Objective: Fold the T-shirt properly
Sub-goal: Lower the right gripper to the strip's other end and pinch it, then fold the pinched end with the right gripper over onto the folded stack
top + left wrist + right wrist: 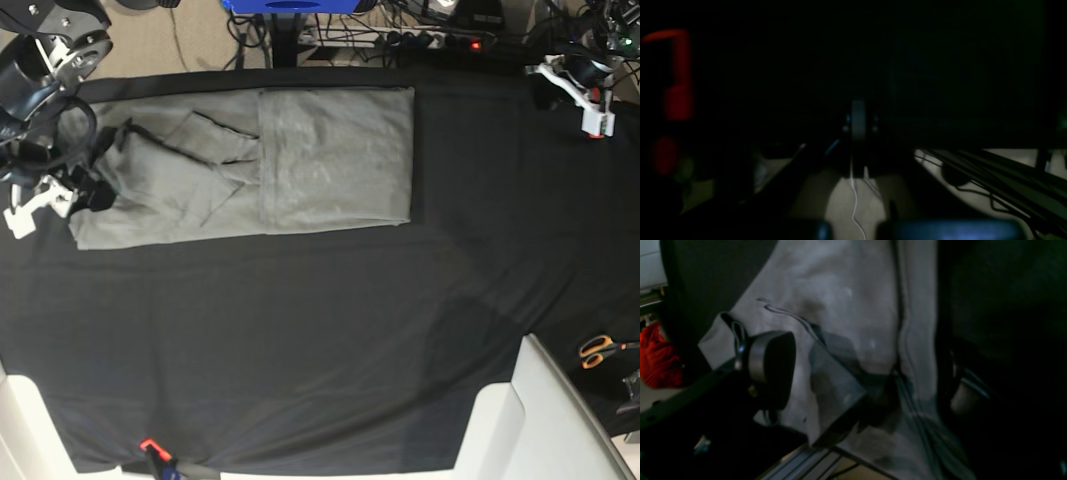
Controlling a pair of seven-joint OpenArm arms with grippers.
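Note:
The grey T-shirt lies partly folded at the far left of the black table cloth, with a flat doubled panel on its right and creased folds on its left. My right gripper is at the shirt's left end. In the right wrist view its two fingers stand wide apart, open over the grey shirt fabric. My left gripper is at the table's far right edge, away from the shirt. The left wrist view is too dark to show its jaws.
Orange-handled scissors lie off the cloth at the right. A white surface cuts in at the front right corner. A red clamp sits on the front edge. A red cloth lies beyond the table's side.

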